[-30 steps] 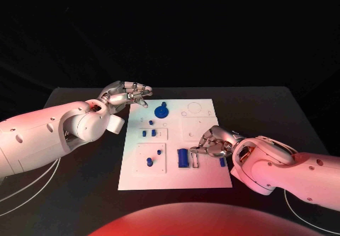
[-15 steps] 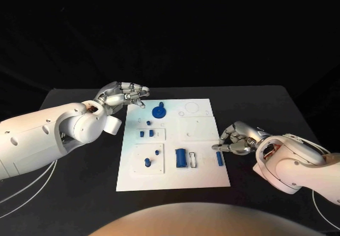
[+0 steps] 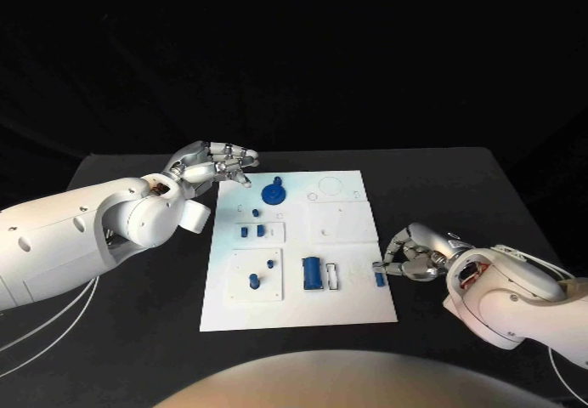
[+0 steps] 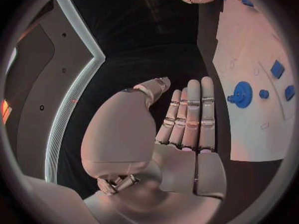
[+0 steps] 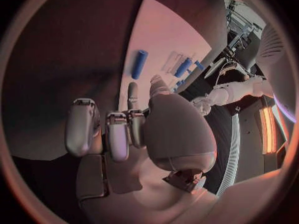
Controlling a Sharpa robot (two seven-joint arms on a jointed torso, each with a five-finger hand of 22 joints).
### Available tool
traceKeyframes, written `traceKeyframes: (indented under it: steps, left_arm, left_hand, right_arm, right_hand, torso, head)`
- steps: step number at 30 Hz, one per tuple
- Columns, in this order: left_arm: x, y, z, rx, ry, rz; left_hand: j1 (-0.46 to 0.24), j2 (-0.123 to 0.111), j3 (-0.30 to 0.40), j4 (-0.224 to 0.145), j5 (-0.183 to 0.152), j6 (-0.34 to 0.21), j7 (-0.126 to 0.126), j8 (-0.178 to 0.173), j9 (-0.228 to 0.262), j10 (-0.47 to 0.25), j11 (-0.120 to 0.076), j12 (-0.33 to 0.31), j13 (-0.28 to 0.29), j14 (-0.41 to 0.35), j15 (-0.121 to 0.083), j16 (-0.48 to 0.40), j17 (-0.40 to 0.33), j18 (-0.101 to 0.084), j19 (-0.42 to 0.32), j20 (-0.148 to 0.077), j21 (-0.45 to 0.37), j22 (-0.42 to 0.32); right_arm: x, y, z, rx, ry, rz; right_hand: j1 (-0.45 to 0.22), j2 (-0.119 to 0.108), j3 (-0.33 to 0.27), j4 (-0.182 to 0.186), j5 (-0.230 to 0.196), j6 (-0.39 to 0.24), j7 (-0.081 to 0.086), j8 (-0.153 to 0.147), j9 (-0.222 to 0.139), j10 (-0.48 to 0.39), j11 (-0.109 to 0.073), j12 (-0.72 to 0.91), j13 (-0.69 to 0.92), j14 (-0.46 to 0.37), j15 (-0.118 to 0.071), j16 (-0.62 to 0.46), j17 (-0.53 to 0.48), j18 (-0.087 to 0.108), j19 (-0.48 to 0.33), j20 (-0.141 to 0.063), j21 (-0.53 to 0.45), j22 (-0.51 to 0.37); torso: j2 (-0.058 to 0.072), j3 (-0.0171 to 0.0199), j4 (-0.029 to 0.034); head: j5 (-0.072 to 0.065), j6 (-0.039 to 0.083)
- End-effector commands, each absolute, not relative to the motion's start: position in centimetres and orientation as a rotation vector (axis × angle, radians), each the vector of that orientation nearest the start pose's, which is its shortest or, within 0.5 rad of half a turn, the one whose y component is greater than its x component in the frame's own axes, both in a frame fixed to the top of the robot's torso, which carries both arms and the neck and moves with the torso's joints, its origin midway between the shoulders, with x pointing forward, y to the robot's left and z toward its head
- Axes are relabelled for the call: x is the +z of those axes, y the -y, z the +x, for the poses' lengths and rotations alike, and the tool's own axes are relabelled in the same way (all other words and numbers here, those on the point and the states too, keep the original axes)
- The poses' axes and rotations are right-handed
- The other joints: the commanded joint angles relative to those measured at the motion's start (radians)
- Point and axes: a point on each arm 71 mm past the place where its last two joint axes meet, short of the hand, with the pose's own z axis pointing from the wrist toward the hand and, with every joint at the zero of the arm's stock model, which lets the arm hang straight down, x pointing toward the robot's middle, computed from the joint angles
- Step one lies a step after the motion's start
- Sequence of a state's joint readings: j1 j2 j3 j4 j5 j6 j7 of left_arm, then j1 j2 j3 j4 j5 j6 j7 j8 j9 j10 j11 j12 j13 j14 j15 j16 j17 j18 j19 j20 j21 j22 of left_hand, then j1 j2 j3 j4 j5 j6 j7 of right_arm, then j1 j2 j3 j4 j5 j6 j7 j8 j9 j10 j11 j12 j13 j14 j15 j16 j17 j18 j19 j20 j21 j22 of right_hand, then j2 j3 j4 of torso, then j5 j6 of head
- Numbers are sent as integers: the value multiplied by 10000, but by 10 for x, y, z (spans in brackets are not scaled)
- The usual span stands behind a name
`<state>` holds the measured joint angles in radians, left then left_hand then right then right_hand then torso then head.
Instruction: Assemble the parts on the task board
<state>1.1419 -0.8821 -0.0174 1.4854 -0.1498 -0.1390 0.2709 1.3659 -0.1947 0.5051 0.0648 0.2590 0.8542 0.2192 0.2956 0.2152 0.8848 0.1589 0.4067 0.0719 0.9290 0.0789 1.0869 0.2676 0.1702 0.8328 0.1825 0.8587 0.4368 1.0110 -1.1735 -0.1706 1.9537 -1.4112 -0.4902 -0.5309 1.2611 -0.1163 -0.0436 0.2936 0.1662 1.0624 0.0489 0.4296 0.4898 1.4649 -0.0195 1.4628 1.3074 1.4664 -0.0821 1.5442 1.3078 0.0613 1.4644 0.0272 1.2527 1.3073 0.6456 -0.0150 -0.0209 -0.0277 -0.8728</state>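
Note:
The white task board [image 3: 349, 302] lies mid-table. On it sit a blue round part [image 3: 277, 194], four small blue pieces [image 3: 254, 230], a blue peg [image 3: 255, 279], a blue block [image 3: 313, 273] and a short blue rod [image 3: 380, 278] at the right edge. My right hand [image 3: 410, 257] hovers just off that edge, fingers half curled, fingertips close by the rod and holding nothing. In the right wrist view the rod [image 5: 139, 63] lies free on the board [image 5: 162, 35]. My left hand [image 3: 218, 161] stays at the board's far left corner; its fingers [image 4: 190, 114] are partly open and hold nothing.
The black table [image 3: 466, 187] surrounds the board, with bare room on both sides. My left forearm [image 3: 86, 229] lies along the table's left side. A small white frame [image 3: 332, 278] sits beside the blue block.
My right hand drew off the board to its right edge, leaving the blue rod lying in sight, then sank a little toward the rod. My left hand has not moved.

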Motion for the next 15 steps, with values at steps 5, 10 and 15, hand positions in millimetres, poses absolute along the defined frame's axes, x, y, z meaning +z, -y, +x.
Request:
traceKeyframes:
  steps: [5,10,15]
  left_arm:
    - [-205,-227,482,-15398,-16519,-10295]
    - [-205,-226,482,-15413,-16527,-10289]
    - [-205,-226,482,-15402,-16523,-10294]
  left_hand:
    - [-32,93,-6,43,17,-54,8,-29,-11,-95,5,37,-13,-12,78,-55,-16,129,47,-15,-35,-9]
    - [-32,93,-6,43,17,-54,8,-29,-11,-95,5,37,-13,-12,78,-55,-16,129,47,-15,-35,-9]
    - [-32,93,-6,43,17,-54,8,-29,-11,-95,5,37,-13,-12,78,-55,-16,129,47,-15,-35,-9]
  right_arm:
    - [-270,252,342,3853,-19810,2489]
    - [-275,250,343,3812,-19982,2417]
    - [-281,248,342,3756,-20166,2316]
  right_hand:
    - [31,-94,65,-3,-51,101,-10,69,35,654,-41,-48,1977,849,7,-40,1641,-20,127,41,-58,1841]
    - [110,-87,140,-16,-32,107,-29,80,77,652,-60,-59,1971,849,-9,-41,1644,-21,128,28,-55,1842]
    - [187,-84,202,-21,12,125,-48,96,117,652,-76,-63,1968,848,-23,-46,1635,-13,115,17,-106,1830]
  torso:
    - [4,-5,-4]
    - [7,-3,8]
    - [8,-3,-5]
  head:
    - [46,2]
    - [81,2]
    - [78,2]
